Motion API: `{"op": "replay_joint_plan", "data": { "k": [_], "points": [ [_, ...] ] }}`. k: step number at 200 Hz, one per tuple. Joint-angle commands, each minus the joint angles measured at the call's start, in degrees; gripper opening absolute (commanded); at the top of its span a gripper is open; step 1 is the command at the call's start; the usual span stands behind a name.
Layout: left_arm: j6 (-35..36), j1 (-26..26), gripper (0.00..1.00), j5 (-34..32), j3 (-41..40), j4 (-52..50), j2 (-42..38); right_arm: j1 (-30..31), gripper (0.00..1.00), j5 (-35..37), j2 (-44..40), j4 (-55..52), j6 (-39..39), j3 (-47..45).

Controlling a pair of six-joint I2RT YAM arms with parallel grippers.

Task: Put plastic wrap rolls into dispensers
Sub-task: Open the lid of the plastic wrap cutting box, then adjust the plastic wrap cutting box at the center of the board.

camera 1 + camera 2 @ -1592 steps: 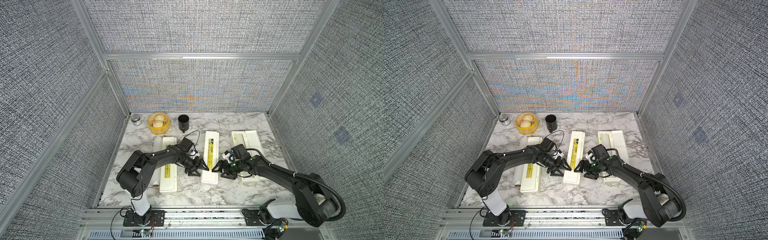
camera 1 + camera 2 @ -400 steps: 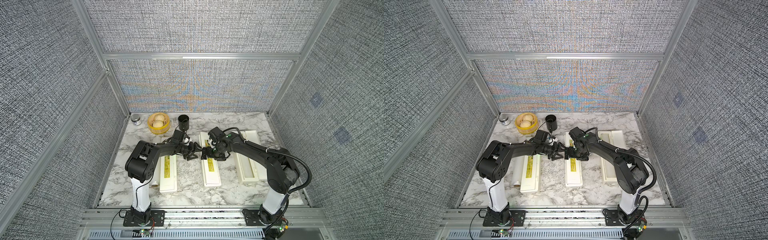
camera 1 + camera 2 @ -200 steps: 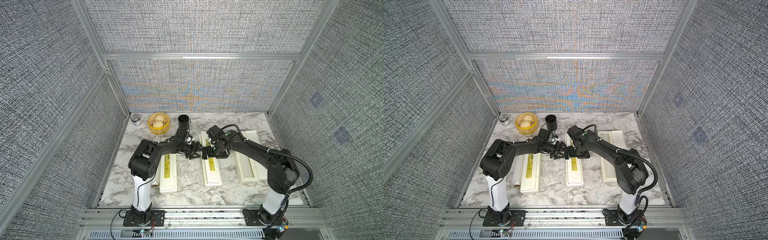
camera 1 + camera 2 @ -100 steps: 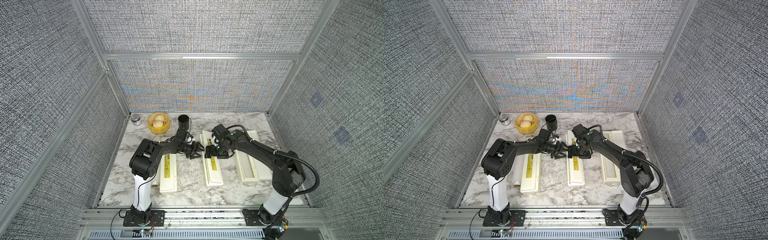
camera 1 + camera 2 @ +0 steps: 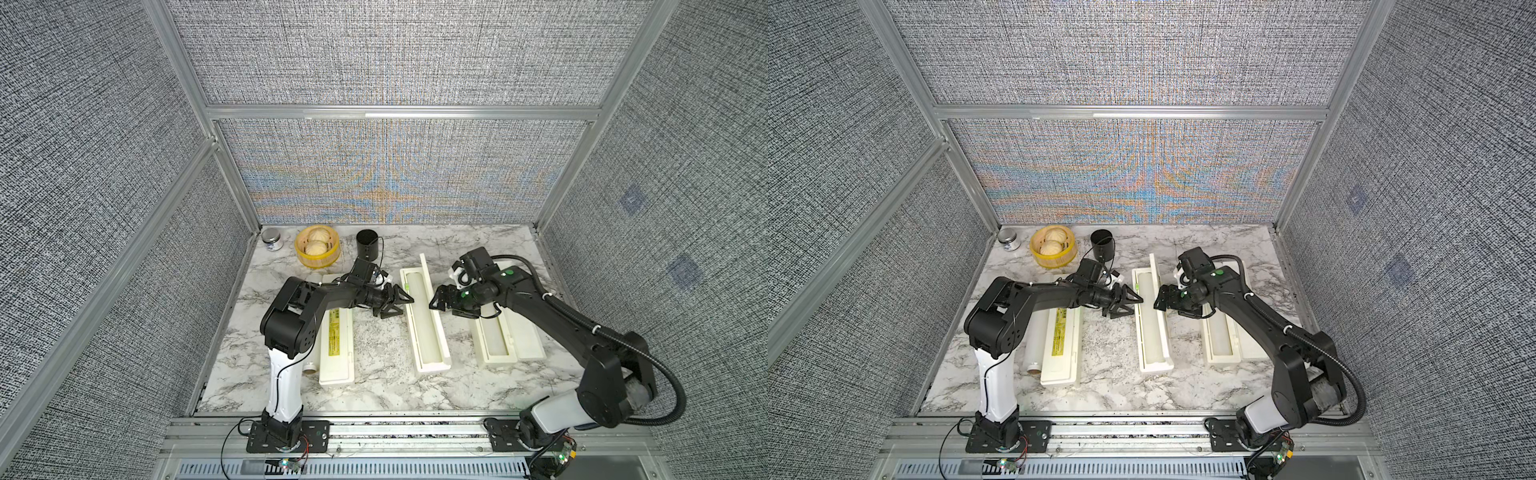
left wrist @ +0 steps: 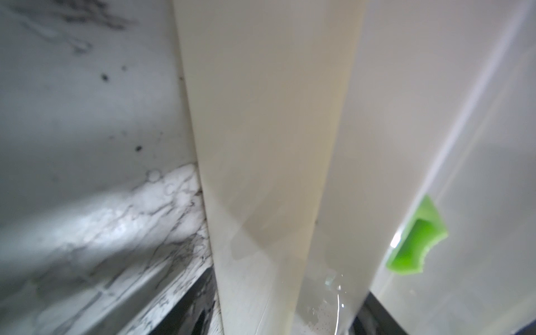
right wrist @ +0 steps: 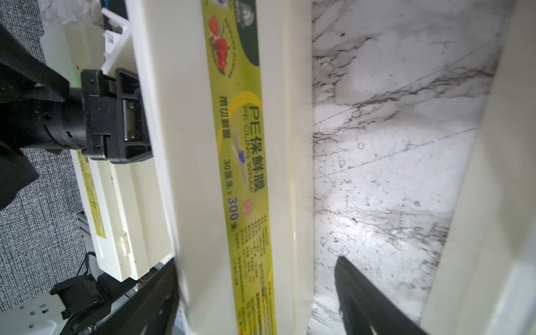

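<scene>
On the marble tabletop (image 5: 374, 365) inside grey fabric walls (image 5: 374, 62), you have the middle dispenser (image 5: 434, 365) open, its lid (image 7: 237, 174) standing upright between the spread fingers (image 7: 356, 295) of the right gripper (image 5: 437, 300), with a gap showing on one side. Your left gripper (image 5: 401, 305) sits at that box's other long wall, fingers apart astride it, though you cannot tell whether they press it. One plastic wrap roll (image 5: 1034, 340) lies loose beside the closed dispenser (image 5: 1061, 345), well apart from both grippers.

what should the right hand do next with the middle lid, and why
Probably swing the middle dispenser's lid back until it lies flat: it stands upright between the right hand's spread fingers, and the left hand sits across from it.
</scene>
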Motion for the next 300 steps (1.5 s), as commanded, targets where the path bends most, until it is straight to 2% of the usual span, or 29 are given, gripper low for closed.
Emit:
{"op": "replay_joint_plan", "data": {
  "k": [1,54,94,149,190,244,280,300],
  "points": [
    [0.73,-0.09,0.66,-5.11,0.28,-7.27,0.13,-0.73,0.83,4.53,-1.27,-7.31,-1.93,-0.73],
    [0.83,-0.07,0.67,-5.18,2.85,-9.67,-2.86,0.69,0.83,11.13,-4.13,-11.22,-1.55,1.52],
    [3.49,0.0,0.7,-6.3,6.67,-15.6,-7.0,6.35,0.86,18.85,-2.36,-13.97,0.22,6.26],
    [10.48,2.83,0.76,-11.78,6.95,-26.72,-14.81,14.54,0.9,21.2,3.95,-7.45,4.26,9.1],
    [16.55,6.74,0.78,-18.15,3.21,-36.33,-24.0,18.26,0.9,16.37,7.05,-0.38,4.18,11.28],
    [24.78,13.89,0.81,-33.44,-0.71,-53.13,-34.53,19.51,0.9,6.77,9.95,7.4,3.13,11.32],
    [24.89,18.0,0.82,-38.38,-5.51,-52.95,-38.68,20.63,0.91,5.47,12.58,7.11,1.66,13.06],
    [25.44,18.93,0.83,-34.38,-8.21,-50.12,-37.53,20.77,0.91,4.61,13.24,7.78,1.62,12.89]
  ]
}}
